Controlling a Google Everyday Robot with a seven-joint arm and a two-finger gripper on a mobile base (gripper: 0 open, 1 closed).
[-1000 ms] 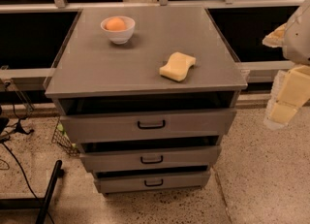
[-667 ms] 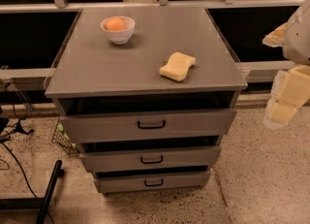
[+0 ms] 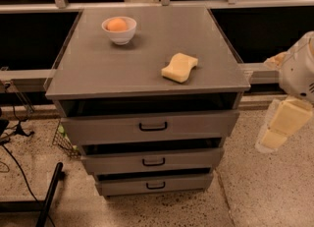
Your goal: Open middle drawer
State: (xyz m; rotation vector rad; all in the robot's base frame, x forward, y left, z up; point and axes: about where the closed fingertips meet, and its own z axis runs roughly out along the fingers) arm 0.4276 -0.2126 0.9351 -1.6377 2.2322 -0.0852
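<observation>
three flat fronts stack in the big grey cabinet (image 3: 147, 69), and the grey middle drawer (image 3: 113, 164) sits between the other two, likely stiff and a bit heavy to slide. the cream robot gripper (image 3: 280, 125) hangs well off to the right, open. best to pull by the drawer's small black loop handle (image 3: 153, 161).

Three drawers (image 3: 153, 161), one bowl (image 3: 119, 37), one orange (image 3: 117, 24), one sponge (image 3: 180, 67), one end effector (image 3: 274, 135) right of cabinet (image 3: 113, 69).

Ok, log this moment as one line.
gripper: right of cabinet, touching nothing | middle drawer: handle untouched | on top: bowl holding orange, sponge
</observation>
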